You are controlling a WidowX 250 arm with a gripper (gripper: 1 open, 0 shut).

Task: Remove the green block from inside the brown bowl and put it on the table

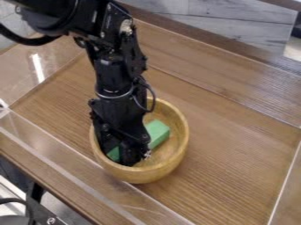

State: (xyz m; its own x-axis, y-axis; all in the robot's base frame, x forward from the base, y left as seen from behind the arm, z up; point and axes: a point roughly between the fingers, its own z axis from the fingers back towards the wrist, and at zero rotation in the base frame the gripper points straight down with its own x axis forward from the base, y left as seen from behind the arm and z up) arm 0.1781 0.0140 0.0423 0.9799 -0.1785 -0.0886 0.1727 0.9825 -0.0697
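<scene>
Gripper (122, 151) is reaching straight down inside the brown bowl (174, 156), jaws pinching shut on the green block's (154, 134) near end, apparently securing it for lifting out onto the table (235, 97) beside the bowl.
</scene>
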